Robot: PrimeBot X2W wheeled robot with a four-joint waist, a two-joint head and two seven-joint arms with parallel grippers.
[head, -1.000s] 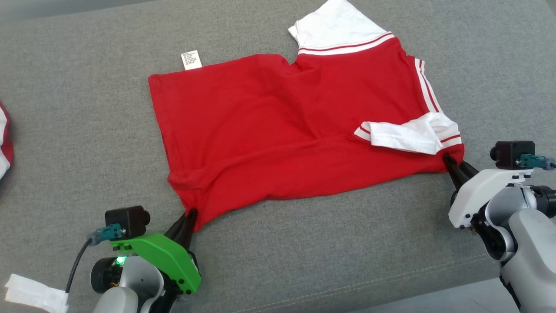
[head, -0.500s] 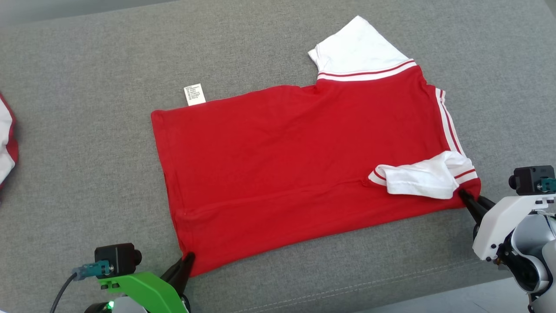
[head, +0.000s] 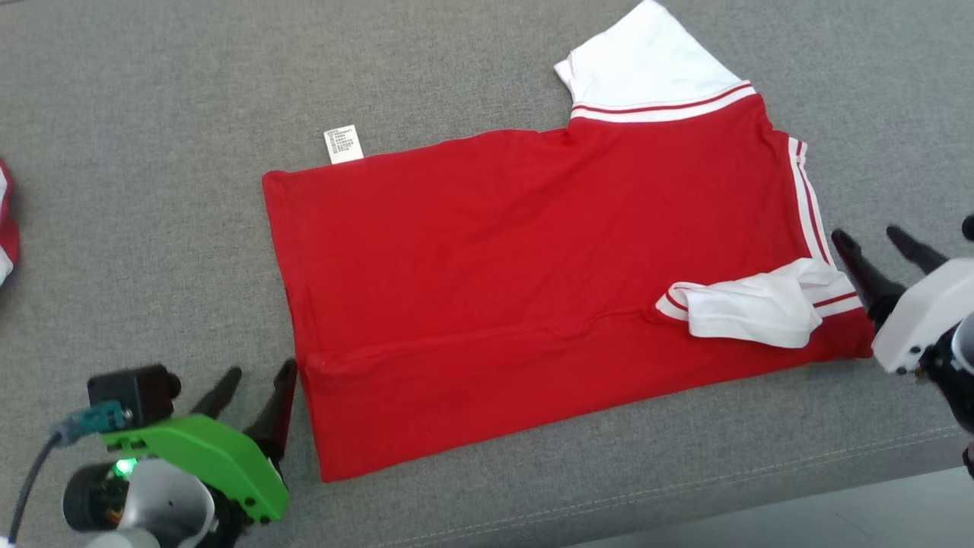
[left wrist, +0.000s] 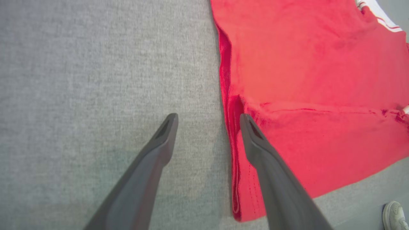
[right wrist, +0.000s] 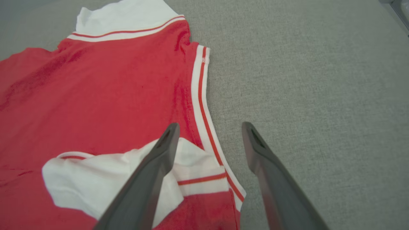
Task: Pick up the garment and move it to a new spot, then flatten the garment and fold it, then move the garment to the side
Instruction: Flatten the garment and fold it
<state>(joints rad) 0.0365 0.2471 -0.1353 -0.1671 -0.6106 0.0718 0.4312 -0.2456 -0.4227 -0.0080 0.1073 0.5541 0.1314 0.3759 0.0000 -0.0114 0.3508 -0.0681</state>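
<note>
While the left gripper (head: 260,371) gapes wide and empty beside the near-left corner, the red garment (head: 517,289) lies flat on the grey cushion (head: 152,190), and the right gripper (head: 866,236), equally spread, holds nothing just beside the garment's right edge.

The left claw (left wrist: 208,117) holds its two dark fingers (left wrist: 150,166) spread apart above the grey table (left wrist: 96,57), one over bare cloth, the other over the flat red garment's (left wrist: 313,80) edge.
</note>
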